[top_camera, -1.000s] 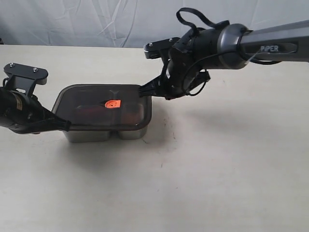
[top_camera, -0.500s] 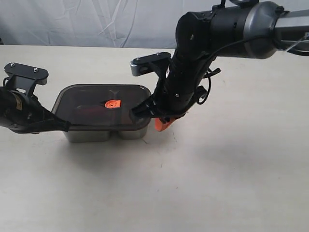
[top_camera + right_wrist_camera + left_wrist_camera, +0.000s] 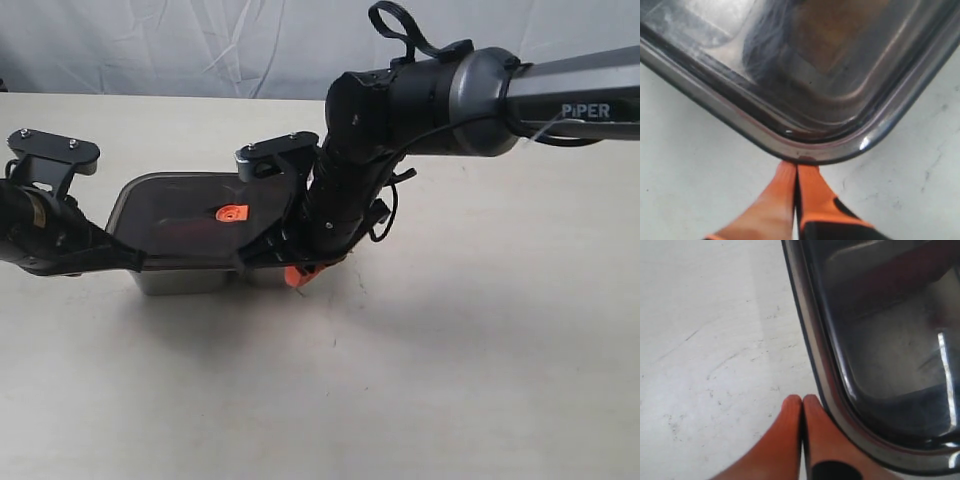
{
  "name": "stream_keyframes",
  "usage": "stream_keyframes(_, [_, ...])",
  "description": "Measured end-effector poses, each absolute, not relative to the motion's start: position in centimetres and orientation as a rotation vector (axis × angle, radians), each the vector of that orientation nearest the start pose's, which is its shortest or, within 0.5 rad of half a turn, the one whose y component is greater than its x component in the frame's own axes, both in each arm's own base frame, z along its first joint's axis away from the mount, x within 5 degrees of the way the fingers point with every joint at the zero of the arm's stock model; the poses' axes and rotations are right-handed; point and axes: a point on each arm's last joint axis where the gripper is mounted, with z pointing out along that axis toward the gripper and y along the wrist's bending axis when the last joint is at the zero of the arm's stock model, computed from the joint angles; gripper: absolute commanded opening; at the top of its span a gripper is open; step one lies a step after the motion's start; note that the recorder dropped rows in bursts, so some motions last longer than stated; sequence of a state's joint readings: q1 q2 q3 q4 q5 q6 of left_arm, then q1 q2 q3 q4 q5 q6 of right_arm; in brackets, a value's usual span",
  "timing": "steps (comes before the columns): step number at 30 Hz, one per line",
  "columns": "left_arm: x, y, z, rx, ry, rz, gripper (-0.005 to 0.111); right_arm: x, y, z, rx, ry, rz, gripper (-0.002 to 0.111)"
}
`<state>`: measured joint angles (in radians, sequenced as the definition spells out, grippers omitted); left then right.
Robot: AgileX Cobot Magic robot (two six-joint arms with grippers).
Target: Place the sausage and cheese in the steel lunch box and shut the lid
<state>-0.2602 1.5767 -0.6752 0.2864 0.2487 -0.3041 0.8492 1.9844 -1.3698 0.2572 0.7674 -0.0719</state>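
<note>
Right gripper [image 3: 297,274], jaws shut on nothing, now has its orange tips low at the near right corner of the box [image 3: 185,281]. A second ago it was at the far right corner of the lid [image 3: 185,212], and half a second ago it was part-way along the right end. It has worked round that end, which I read as pressing or checking the lid's seat. Left gripper [image 3: 136,262], also shut and empty, has not moved from the near left corner. As before, the lid lies flat on the box with its orange tab [image 3: 232,213] up; what is under it is too dim to tell from here

At the left wrist, the closed tips touch the lid's rounded rim, with bare table [image 3: 705,315] beside them. A reddish blur under the lid may be the sausage [image 3: 905,282]

At the right wrist, the closed tips meet the lid's corner. A tan patch seen through it may be the cheese [image 3: 840,25]

Both items seem to be inside and the lid is on, so only its seating looks left to confirm
</note>
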Motion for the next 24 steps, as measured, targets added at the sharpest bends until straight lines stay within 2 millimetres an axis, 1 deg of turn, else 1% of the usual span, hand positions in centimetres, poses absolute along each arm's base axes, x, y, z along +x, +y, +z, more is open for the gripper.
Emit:
stream_keyframes(11, [26.6,-6.4,15.9,0.282,2.605,-0.009,0.000,25.6,31.3,17.3,-1.086,2.698,0.426,0.000])
stream_keyframes(13, [26.6,-6.4,15.9,0.282,2.606,-0.008,0.000,25.5,31.1,17.3,-1.112,2.712,0.396,0.000])
stream_keyframes(17, [26.3,-6.2,15.7,0.281,2.641,0.012,0.000,25.5,30.2,17.2,-1.137,2.752,0.253,0.000])
stream_keyframes(19, [26.2,-6.1,15.7,0.289,2.658,0.028,0.000,25.7,29.7,17.9,-1.115,2.734,0.189,0.000])
stream_keyframes(21, [26.1,-6.1,16.0,0.286,2.650,0.028,0.000,25.9,29.3,19.3,-1.090,2.691,0.152,0.000])
stream_keyframes(24, [26.2,-5.8,17.3,0.248,2.580,0.004,0.000,25.8,28.6,21.8,-1.054,2.626,0.135,0.000])
